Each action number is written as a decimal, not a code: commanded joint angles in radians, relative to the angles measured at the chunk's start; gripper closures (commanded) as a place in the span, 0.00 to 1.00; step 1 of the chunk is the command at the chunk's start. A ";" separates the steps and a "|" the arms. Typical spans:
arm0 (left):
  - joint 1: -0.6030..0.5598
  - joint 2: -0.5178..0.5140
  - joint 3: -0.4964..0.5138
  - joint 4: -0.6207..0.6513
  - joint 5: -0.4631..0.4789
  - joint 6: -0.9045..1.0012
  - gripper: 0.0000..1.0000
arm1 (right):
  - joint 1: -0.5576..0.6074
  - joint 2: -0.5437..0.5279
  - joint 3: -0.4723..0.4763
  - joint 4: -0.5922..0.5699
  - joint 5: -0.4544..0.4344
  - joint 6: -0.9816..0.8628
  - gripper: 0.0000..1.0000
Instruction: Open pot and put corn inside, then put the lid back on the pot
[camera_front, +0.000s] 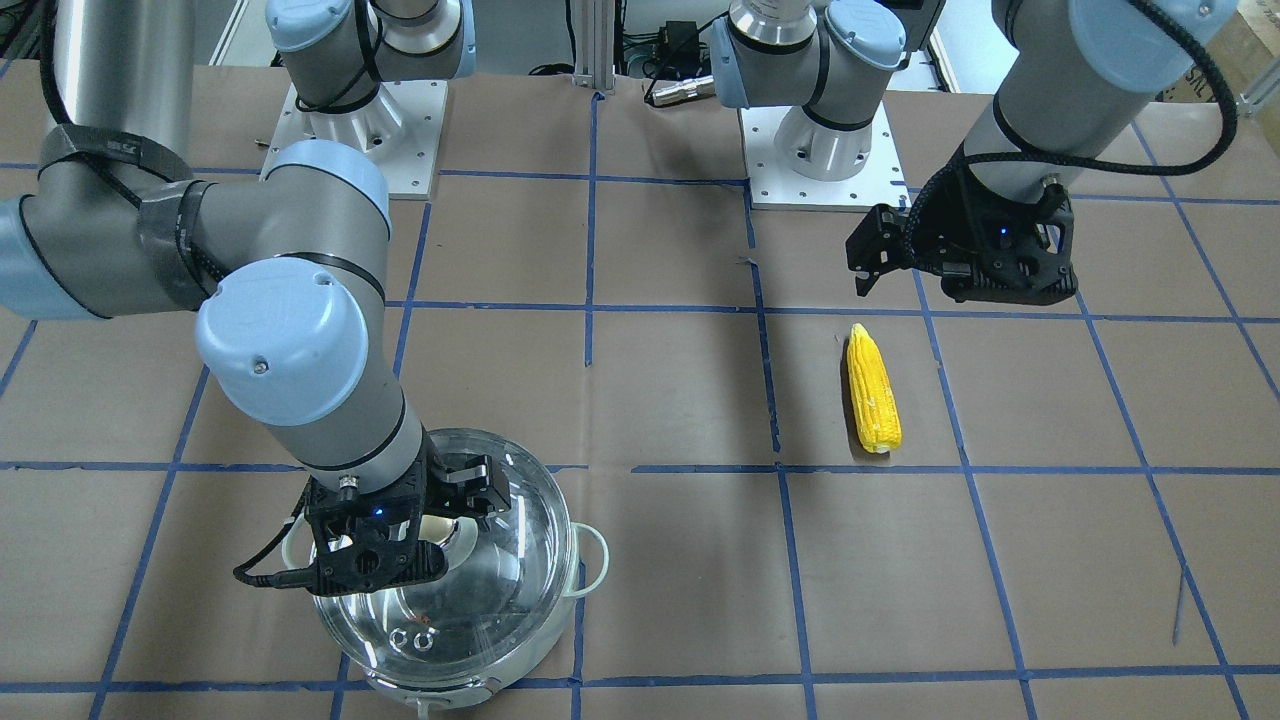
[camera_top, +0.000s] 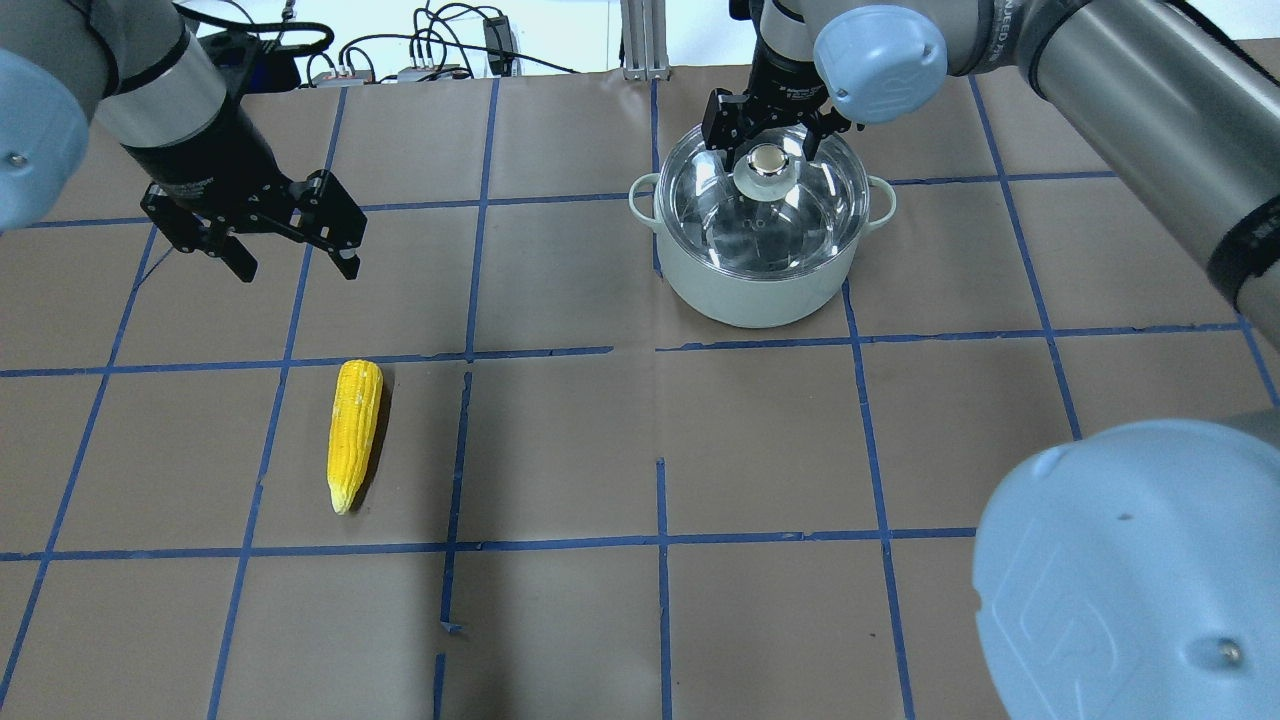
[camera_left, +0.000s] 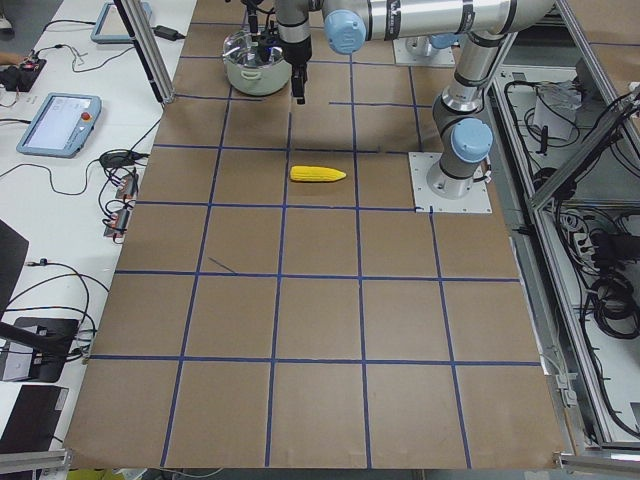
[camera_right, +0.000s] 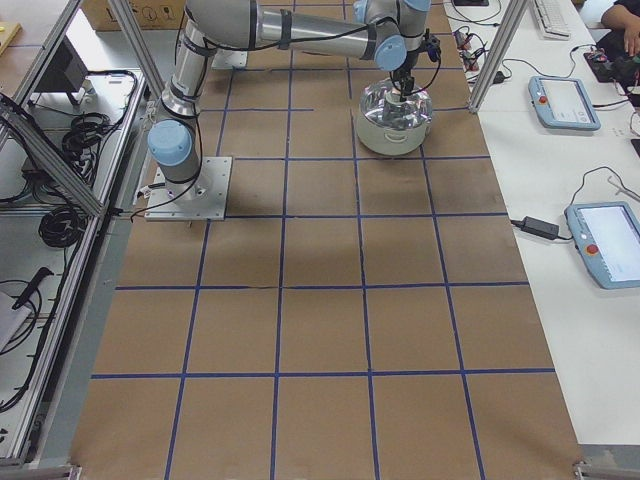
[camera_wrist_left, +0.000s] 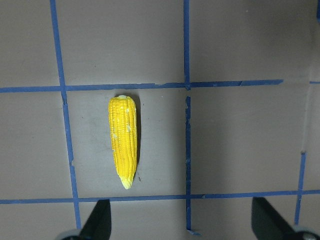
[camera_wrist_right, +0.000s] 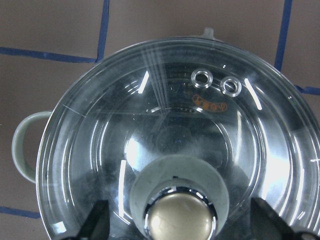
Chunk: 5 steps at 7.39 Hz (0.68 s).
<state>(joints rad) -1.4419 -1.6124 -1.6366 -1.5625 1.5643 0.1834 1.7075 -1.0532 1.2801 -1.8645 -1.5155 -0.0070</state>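
While the round clear glass lid is sitting closed on the round pale mint-white steel pot, the right gripper is hovering directly over the lid's metallic-beige knob. Its fingers are standing spread wide, one on each side of the knob and clear of it in the wrist view, grasping nothing. It is centring there, I judge, for a straight pinch and lift. Whether the tips are already reaching knob height is hard to judge from these angles; probably they are sitting slightly above.

The left gripper is hanging over the brown paper table, fingers likewise parted and empty, near the single yellow tapered corn cob but not over it. The corn is lying flat on the table, well apart from the pot, its tapered end pointing toward the robot. The left arm appears to be holding off there so the cob can go in once the pot is open.

Step in hand, as judged: closing on the knob. The corn is not yet going in.
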 joint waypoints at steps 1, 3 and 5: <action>0.049 -0.024 -0.115 0.103 -0.003 0.045 0.00 | 0.000 -0.007 0.001 0.013 -0.008 0.007 0.32; 0.140 -0.078 -0.161 0.108 -0.003 0.111 0.00 | 0.001 -0.008 -0.005 0.015 -0.032 0.009 0.47; 0.158 -0.170 -0.187 0.165 -0.018 0.110 0.00 | 0.001 -0.008 -0.010 0.016 -0.034 0.009 0.52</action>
<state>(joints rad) -1.2956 -1.7269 -1.8045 -1.4398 1.5520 0.2874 1.7087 -1.0611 1.2743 -1.8499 -1.5466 0.0014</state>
